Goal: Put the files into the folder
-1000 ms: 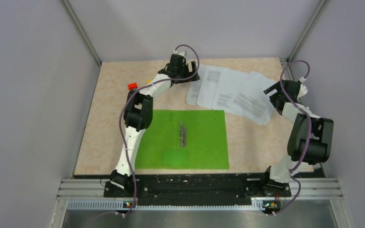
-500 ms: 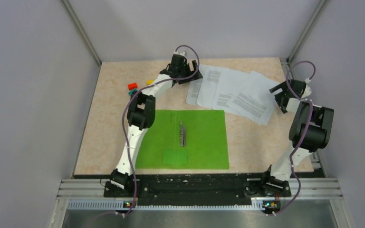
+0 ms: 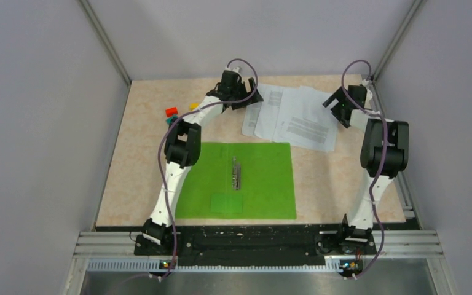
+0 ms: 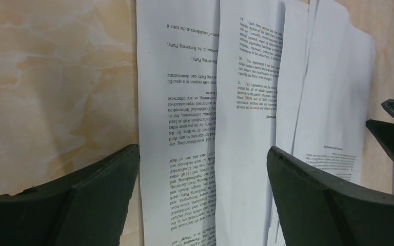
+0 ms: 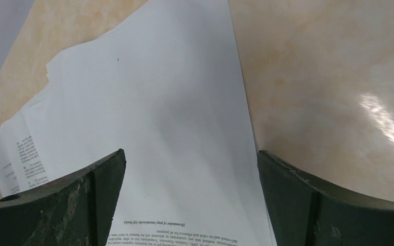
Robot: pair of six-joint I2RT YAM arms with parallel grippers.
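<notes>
Table [image 3: 141,153]: files [image 3: 295,120] bunched tighter vs earlier; left fingers [image 4: 72,205], right fingers [image 5: 56,205] wide apart, empty.

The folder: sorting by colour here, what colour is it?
The folder is bright green; top external view shows it best.

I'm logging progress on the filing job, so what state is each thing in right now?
Folder: open, lying flat, clip exposed, no papers inside.
Papers: loose, fanned out on the table beyond the folder.
Left gripper: open, straddling the papers' left edge.
Right gripper: open, straddling the papers' right edge.
</notes>
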